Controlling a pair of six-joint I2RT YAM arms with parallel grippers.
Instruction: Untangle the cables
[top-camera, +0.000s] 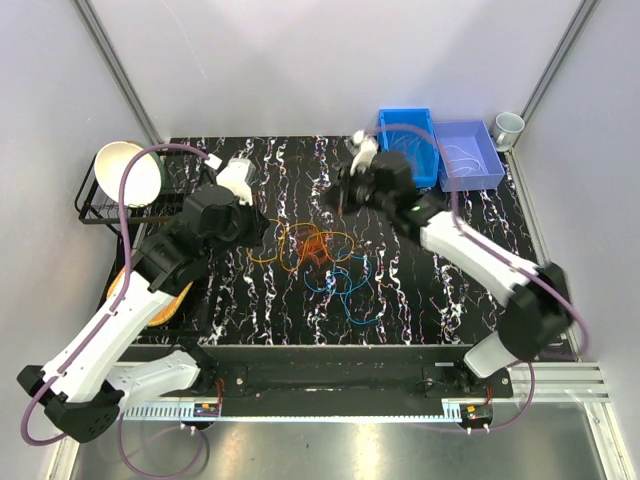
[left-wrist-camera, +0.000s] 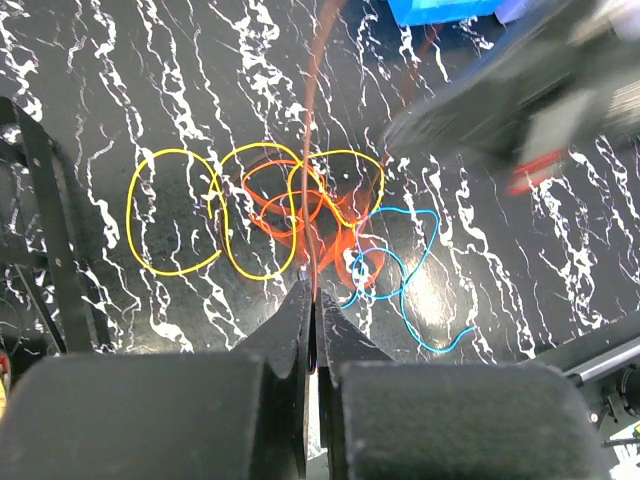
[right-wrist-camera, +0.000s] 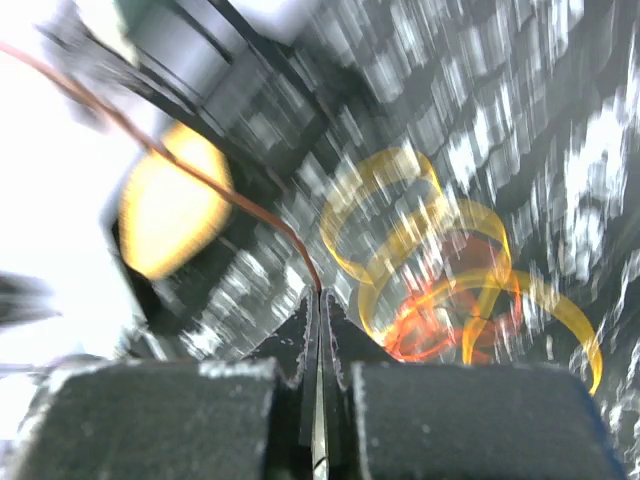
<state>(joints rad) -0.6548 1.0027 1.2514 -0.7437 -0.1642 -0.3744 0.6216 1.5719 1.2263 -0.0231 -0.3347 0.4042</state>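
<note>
Cables (top-camera: 315, 250) heaped at the centre of the table (top-camera: 420, 290). All are hair-thin, limp wires with smooth coloured sheathing. Yellow loops (left-wrist-camera: 250, 210) form three rounded lobes, orange coils (left-wrist-camera: 300, 215) knot tightly across them, and a blue wire (left-wrist-camera: 410, 270) trails off in open curves. A dark red wire (left-wrist-camera: 308, 150) is held in the air, clear of the heap.

The left gripper (left-wrist-camera: 313, 300) has its jaws pressed together on this wire. The right gripper (right-wrist-camera: 320, 300) is likewise clamped on a dark red strand, probably the same one.

Step in hand, as judged: passing the freed wire from the left gripper to the right. The next move calls for the left gripper to open and the right to carry the wire away.

The tabletop is glossy black with white veining. A blue bin (top-camera: 410, 150) stands at the far edge.
</note>
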